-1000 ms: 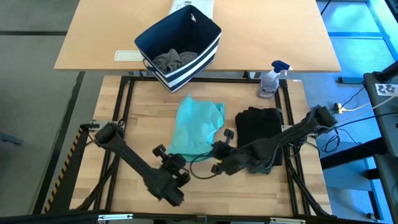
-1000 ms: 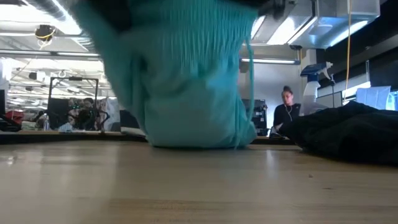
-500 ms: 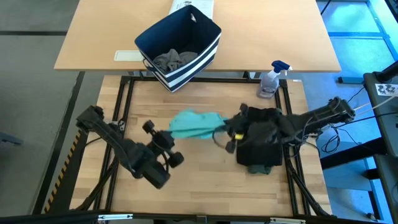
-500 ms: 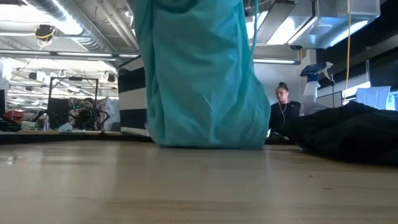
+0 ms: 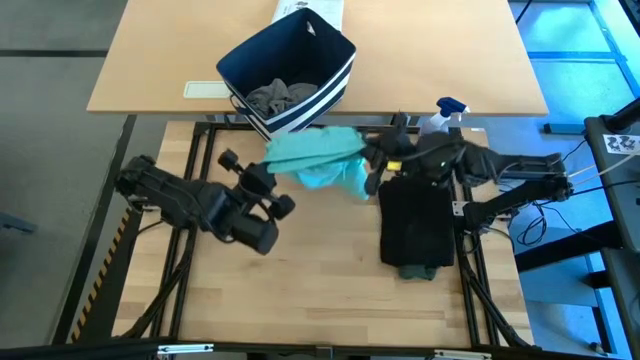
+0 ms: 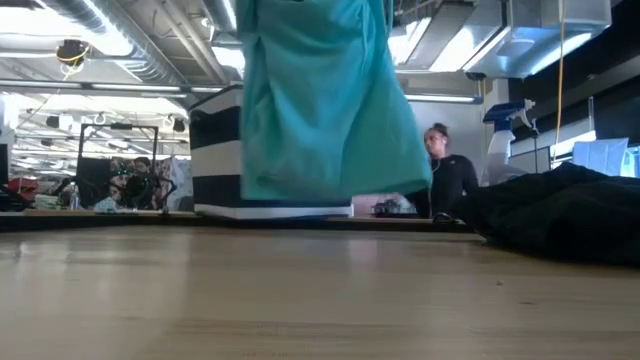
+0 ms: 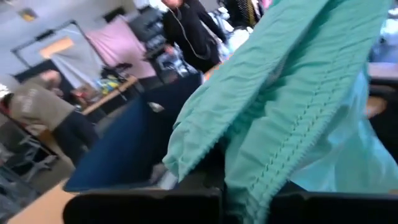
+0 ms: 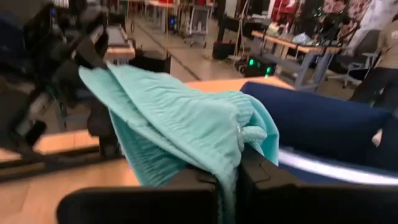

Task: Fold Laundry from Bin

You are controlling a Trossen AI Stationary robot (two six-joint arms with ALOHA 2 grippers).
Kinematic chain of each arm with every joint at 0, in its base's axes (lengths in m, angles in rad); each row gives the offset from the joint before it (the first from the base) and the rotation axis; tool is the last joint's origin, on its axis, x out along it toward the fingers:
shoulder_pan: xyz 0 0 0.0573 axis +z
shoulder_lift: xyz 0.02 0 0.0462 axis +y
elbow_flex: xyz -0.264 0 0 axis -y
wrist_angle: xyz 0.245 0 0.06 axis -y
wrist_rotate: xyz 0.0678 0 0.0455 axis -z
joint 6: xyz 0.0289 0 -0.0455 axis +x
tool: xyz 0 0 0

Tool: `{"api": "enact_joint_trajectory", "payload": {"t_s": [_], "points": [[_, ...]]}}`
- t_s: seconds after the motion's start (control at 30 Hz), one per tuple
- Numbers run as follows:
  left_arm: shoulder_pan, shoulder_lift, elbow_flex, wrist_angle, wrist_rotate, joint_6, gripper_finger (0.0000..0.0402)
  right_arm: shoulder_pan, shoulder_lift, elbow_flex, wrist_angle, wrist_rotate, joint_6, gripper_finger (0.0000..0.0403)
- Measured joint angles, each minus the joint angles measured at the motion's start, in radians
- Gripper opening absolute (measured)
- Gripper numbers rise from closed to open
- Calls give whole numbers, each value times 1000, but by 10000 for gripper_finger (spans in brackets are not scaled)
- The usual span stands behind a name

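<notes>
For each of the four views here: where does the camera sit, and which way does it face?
High: overhead, straight down; both arms, teal cloth garment, navy striped fabric bin.
Low: table height, level; garment hanging clear of the table, bin behind.
Left wrist: past own fingers, garment, bin.
Right wrist: own fingers shut on garment, left arm beyond.
All share the garment.

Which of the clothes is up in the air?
The teal piece. Both grippers hold it stretched above the table, while the black T-shirt lies flat on the table and the grey one sits in the bin.
</notes>
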Motion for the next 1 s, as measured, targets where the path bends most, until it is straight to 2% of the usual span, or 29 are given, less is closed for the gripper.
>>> {"api": "enact_joint_trajectory", "payload": {"t_s": [0.1, 0.2, 0.33, 0.47, 0.63, 0.87, 1.0], "points": [[27, -18, 0, 93, -5, 85, 0, -24, 0, 41, -36, -31, 6, 11], [35, -25, 0, 206, 57, 241, 0, -41, -1, 49, -94, -91, 50, 11], [34, -24, 0, 284, 66, 324, 0, -42, 9, 46, -218, -66, 76, 11], [73, -24, 0, 281, 161, 336, 0, -42, 37, 44, -283, -55, 84, 11], [147, -24, 0, 236, 243, 338, 0, -74, 42, 44, -268, -62, 80, 11], [248, -29, 0, 255, 242, 466, 0, -194, 42, 44, -258, -106, 61, 11], [277, -30, 0, 279, 206, 529, 0, -233, 43, 44, -227, -141, 51, 11]]}}
